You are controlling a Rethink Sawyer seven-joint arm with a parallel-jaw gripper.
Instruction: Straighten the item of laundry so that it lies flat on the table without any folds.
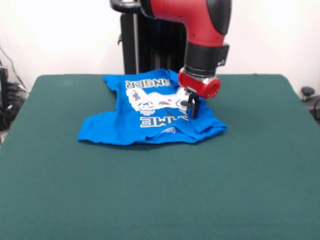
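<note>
Bare green tabletop (160, 200) nearest, then blue T-shirt (150, 112) lying rumpled toward far middle, neckline bunched and right side folded over itself, print upside down from here. Beyond, gripper (192, 107) lowered onto that folded right edge, fingers narrow and apparently pinching a fold of cloth, probably to draw it outward and flatten it
</note>
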